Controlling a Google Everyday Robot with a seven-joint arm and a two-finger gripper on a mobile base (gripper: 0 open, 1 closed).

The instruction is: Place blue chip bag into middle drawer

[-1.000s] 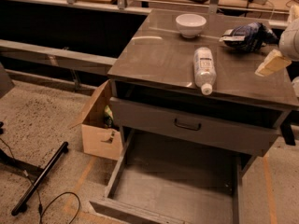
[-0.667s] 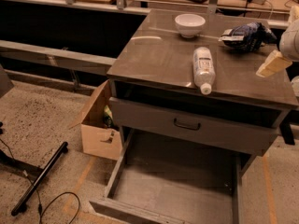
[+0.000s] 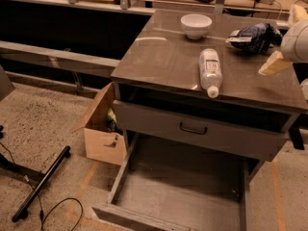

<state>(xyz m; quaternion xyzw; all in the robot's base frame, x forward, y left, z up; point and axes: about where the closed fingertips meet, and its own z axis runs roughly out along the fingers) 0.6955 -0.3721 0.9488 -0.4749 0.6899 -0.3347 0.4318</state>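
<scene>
gripper (image 3: 272, 63) at the right edge, arm (image 3: 294, 41) seemingly reaching leftward.

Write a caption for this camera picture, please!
Gripper beside the blue chip bag on the cabinet top, middle drawer open below.

blue chip bag (image 3: 252, 36), white-beige gripper (image 3: 280, 51) at right

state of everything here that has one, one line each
blue chip bag: crumpled, lying on the countertop, not in a drawer
middle drawer: pulled open, visible floor bare
clear bottle: on its side, capped
white bowl: upright
cardboard box: flaps open
gripper: beside the bag, right edge
</scene>
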